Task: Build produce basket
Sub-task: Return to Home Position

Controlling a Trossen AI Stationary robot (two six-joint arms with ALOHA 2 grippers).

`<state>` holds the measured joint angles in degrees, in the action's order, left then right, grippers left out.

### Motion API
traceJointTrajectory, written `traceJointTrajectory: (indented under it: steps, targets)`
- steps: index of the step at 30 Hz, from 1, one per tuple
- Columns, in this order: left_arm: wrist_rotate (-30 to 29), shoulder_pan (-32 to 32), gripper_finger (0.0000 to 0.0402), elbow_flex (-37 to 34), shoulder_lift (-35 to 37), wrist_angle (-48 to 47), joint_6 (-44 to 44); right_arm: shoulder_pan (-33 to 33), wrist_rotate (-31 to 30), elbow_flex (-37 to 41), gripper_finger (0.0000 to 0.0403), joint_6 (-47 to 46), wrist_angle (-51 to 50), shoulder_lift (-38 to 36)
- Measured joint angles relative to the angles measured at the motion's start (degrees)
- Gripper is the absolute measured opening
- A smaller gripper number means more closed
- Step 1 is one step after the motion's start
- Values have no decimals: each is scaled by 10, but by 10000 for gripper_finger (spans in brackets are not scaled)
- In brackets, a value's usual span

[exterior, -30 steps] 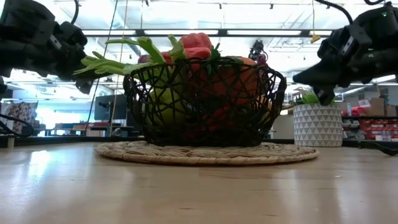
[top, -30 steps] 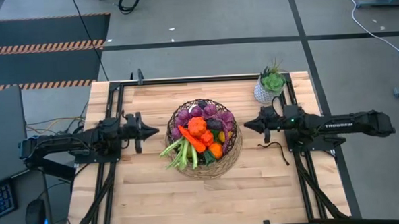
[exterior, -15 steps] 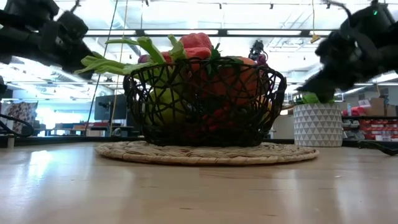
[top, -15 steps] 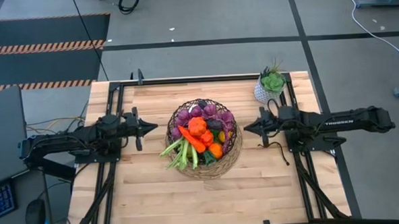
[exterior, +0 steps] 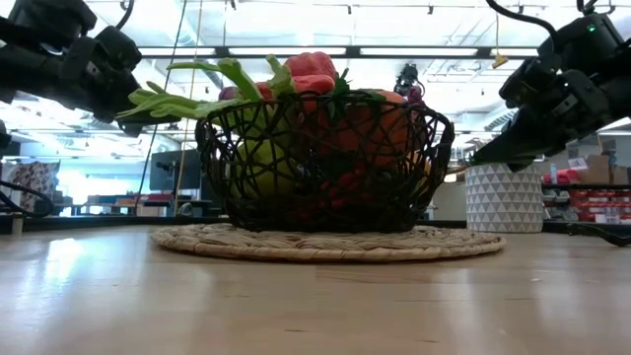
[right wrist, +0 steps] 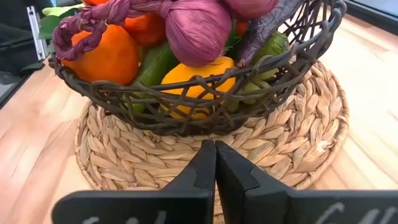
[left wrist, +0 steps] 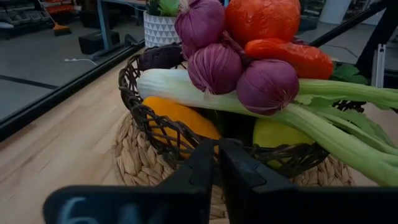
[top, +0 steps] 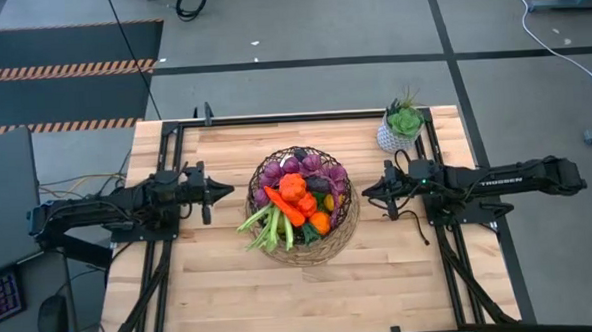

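Dark wire basket (exterior: 419, 158) on its tan wicker base stands in the middle of the wood table (top: 211, 280), heaped with the produce (top: 295, 191). No piece shows loose on the wood. Task reads as all but finished; only the retreat to rest is left.

Left gripper (top: 229, 192) hovers just beside the basket's left rim, apart from it. Its fingers (left wrist: 200, 169) are pressed together and hold nothing. Right gripper (top: 367, 191) mirrors it at the right rim, fingers (right wrist: 203, 167) likewise pressed together, empty.

Notes for a clean withdrawal:
- Each arm should draw straight back along its own line, away from the basket, before folding down.
- Left side hazard: leek (exterior: 173, 103) leaves overhang the rim toward the left gripper. A sideways swing could catch them and upset the pile.
- Right side hazard: white plant pot (top: 395, 134) stands near that arm, and a loose black cable (top: 406, 219) lies on the wood close by.
- Best to leave both pairs of fingers closed, go slowly, and not dip toward the wicker.
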<state>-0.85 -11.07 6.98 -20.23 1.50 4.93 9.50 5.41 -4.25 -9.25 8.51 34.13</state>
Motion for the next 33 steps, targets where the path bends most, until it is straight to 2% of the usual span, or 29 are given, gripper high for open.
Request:
traceJointTrajectory:
  steps: [13, 22, 33]
  targets:
    - [0, 4, 24, 1, 4, 0, 4, 0, 2, 0, 14, 0, -3, -2]
    - [0, 35, 35, 1, 85, 4, 4, -2, 2, 0, 16, 0, -5, -85]
    - [0, 72, 24, 2, 195, 4, 4, -2, 2, 18, 16, 0, -2, -205]
